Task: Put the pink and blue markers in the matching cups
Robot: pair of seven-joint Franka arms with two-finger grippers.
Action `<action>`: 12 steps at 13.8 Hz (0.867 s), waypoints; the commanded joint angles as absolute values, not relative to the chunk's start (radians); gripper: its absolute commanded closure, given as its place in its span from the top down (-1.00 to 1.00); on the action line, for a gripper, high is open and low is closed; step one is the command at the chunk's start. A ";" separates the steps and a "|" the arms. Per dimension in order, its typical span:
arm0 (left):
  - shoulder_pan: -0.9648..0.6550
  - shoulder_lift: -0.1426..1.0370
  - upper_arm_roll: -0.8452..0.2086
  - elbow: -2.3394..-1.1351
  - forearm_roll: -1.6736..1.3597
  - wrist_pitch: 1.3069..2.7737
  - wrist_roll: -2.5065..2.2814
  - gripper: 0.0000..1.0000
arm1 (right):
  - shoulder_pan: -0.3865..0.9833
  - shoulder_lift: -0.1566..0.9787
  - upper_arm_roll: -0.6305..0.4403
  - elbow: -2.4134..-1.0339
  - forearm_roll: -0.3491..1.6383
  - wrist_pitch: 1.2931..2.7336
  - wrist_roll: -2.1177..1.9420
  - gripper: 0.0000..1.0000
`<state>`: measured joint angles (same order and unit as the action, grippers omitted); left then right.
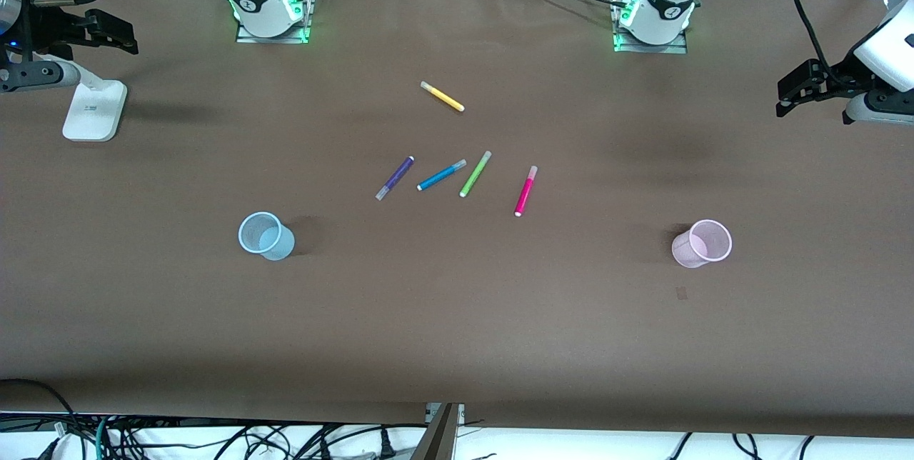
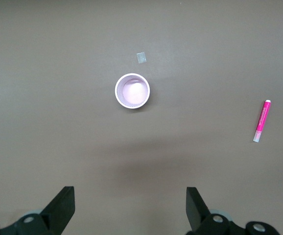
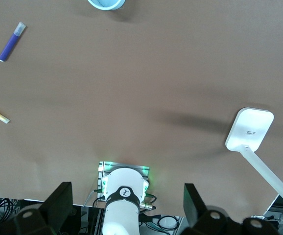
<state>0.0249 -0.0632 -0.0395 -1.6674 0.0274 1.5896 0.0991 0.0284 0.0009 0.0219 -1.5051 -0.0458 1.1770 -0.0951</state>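
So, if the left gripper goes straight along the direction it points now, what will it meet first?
Probably bare table. The open left gripper points down at brown surface; the pink cup stands apart from that line, though depth is uncertain.

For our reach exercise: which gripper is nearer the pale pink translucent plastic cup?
Left. The left gripper hangs open at that cup's end of the table; the right gripper, also open, waits at the light blue cup's end.

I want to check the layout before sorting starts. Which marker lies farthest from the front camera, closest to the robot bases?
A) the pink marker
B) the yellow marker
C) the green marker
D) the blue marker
B: the yellow marker lies alone, highest in the front view, while the pink marker, blue marker and green marker lie lower, nearer the camera.
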 commanded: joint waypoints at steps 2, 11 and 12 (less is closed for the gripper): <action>0.023 -0.046 -0.040 -1.629 0.023 1.565 0.095 1.00 | 0.026 0.009 0.028 -1.480 -0.041 1.169 -0.100 1.00; 0.021 -0.022 -0.040 -1.632 0.021 1.537 0.098 1.00 | 0.046 0.049 0.031 -1.494 -0.043 1.213 -0.092 1.00; 0.020 0.015 -0.041 -1.631 0.014 1.517 0.097 1.00 | 0.048 0.058 0.031 -1.494 -0.035 1.238 -0.089 1.00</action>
